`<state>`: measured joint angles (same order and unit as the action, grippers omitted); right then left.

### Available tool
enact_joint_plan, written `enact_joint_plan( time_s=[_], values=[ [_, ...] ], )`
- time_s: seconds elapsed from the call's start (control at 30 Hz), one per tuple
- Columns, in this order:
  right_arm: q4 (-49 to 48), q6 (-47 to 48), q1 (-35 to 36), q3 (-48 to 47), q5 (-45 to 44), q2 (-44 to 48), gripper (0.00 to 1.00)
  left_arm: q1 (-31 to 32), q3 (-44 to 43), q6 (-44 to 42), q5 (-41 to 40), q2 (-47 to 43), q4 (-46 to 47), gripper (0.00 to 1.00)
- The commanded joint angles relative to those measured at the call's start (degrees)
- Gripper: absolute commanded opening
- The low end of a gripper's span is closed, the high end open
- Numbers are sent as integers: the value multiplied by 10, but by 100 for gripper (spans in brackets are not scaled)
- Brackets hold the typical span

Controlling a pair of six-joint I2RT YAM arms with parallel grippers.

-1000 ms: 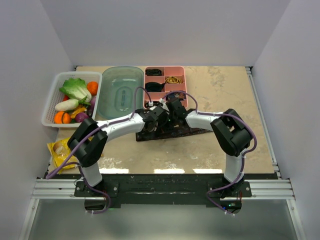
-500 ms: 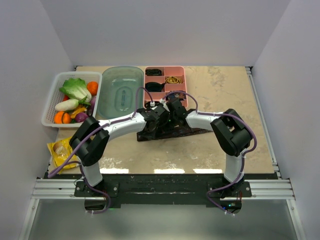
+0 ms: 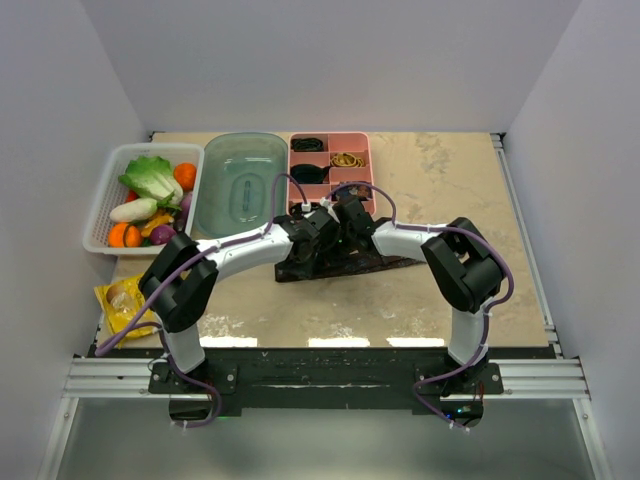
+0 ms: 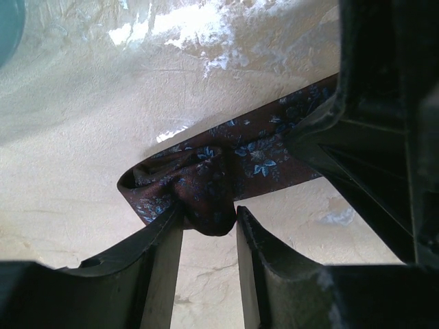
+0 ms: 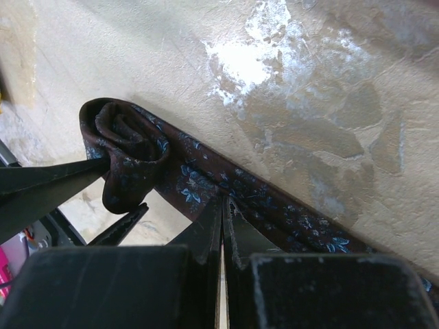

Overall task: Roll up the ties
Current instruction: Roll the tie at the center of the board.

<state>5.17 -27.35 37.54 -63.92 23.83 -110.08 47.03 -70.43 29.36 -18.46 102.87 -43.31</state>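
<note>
Maroon tie (image 3: 350, 262) lies across the middle of the table (image 3: 450, 180), just in front of the pink compartment tray (image 3: 330, 165), with one end wound into a small coil (image 5: 127, 154). The left gripper (image 4: 209, 218) has its jaws part open, with a fold of that coil between them. The right gripper (image 5: 223, 205) has its jaws pressed together to a thin slit, tips down on the flat strip just beside the coil. Whether any cloth is caught between them I cannot tell.

To roll well, I judge the left should walk the coil along the strip in small turns. The right should hold the flat length taut and straight, so each wrap lands squarely on the last. Too firm a squeeze would flatten the coil; too loose, and it may spring open.

The cloth looks soft and slightly glossy, dark maroon with small blue flowers, and it bulges and creases at the coil. The coil is lopsided, a loose spiral rather than a tight cylinder. The table is pale and mottled like stone, with patches of glare.
</note>
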Motion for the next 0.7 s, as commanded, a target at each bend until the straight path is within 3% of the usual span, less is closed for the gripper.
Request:
enact_joint_plan(
  time_s=[0.0,0.3,0.67],
  values=[
    [-7,8,1,4,-7,12,0,5,-27,0,30,-22,27,40],
    [-9,10,2,8,-6,10,0,5,-15,10,88,-27,70,40],
    [-9,11,1,12,-6,18,0,5,-8,26,76,12,55,40]
  ],
)
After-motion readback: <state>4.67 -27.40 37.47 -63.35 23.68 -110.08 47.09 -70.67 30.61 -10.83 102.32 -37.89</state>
